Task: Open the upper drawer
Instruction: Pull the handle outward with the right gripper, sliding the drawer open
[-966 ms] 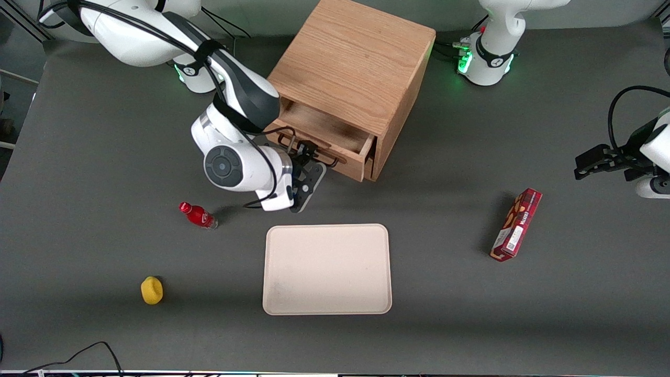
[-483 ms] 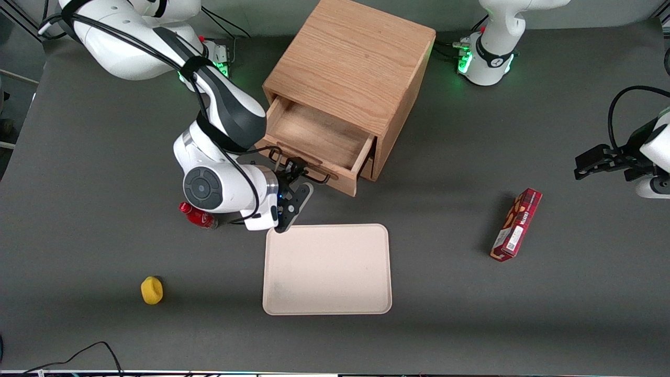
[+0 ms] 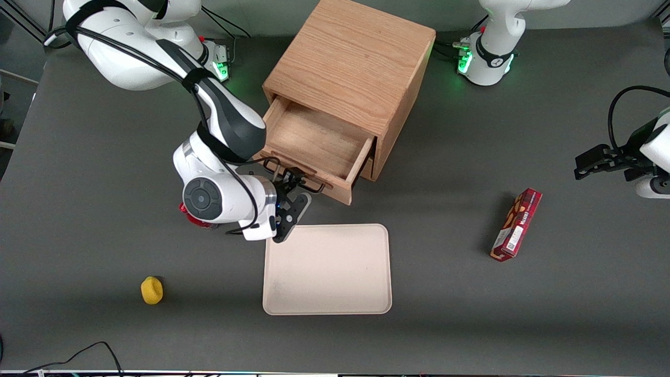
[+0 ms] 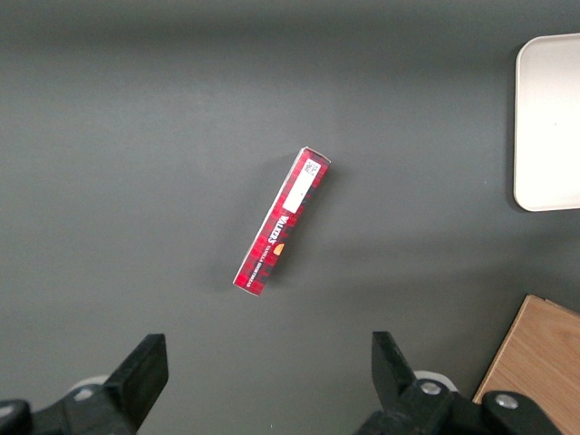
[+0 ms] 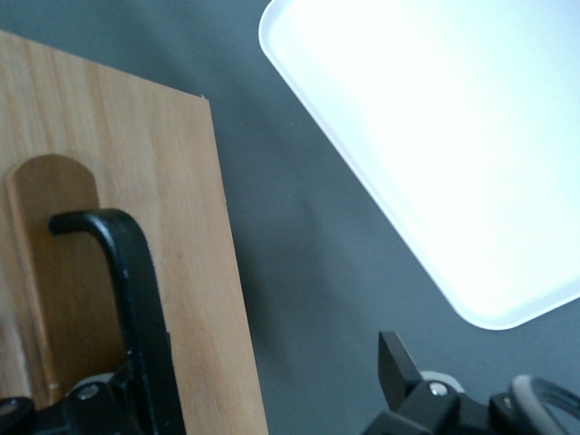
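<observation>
The upper drawer [image 3: 314,152] stood well out of the oak cabinet [image 3: 350,68], its bare wooden floor open to view. Over the last second it had slid steadily toward the front camera: at first only a narrow strip of the inside showed, then about twice as much, and now a little more again. That growth suggested the pull was still under way, and the task looked not yet done.

Nearest the front edge of the tabletop [image 3: 471,335] lay a yellow object [image 3: 152,290], toward the working arm's end. Farther in sat the cream tray [image 3: 327,269], with a red box [image 3: 515,225] toward the parked arm's end. Just above the tray's corner hung the gripper [image 3: 294,181], which had backed away from the cabinet with the drawer. Its fingers appeared spread, one beside the black bar handle [image 5: 136,299], the other clear of the wood. A red bottle [image 3: 191,219] lay mostly hidden under the wrist.
</observation>
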Action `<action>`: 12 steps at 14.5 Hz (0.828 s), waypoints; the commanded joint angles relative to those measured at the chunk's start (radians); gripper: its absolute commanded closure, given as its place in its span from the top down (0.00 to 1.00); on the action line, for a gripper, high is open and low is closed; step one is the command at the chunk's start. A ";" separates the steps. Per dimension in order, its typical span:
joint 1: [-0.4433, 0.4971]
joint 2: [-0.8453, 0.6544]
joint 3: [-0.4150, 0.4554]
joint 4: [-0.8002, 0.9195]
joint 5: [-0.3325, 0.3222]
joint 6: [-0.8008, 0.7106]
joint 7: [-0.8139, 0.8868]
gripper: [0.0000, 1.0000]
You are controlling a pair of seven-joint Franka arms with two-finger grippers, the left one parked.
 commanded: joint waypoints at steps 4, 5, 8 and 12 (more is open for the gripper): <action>0.010 0.038 -0.064 0.107 -0.023 -0.042 -0.107 1.00; 0.012 0.044 -0.067 0.119 -0.025 -0.042 -0.109 1.00; 0.007 0.064 -0.077 0.170 -0.025 -0.042 -0.149 1.00; 0.007 0.058 -0.095 0.219 -0.026 -0.045 -0.205 1.00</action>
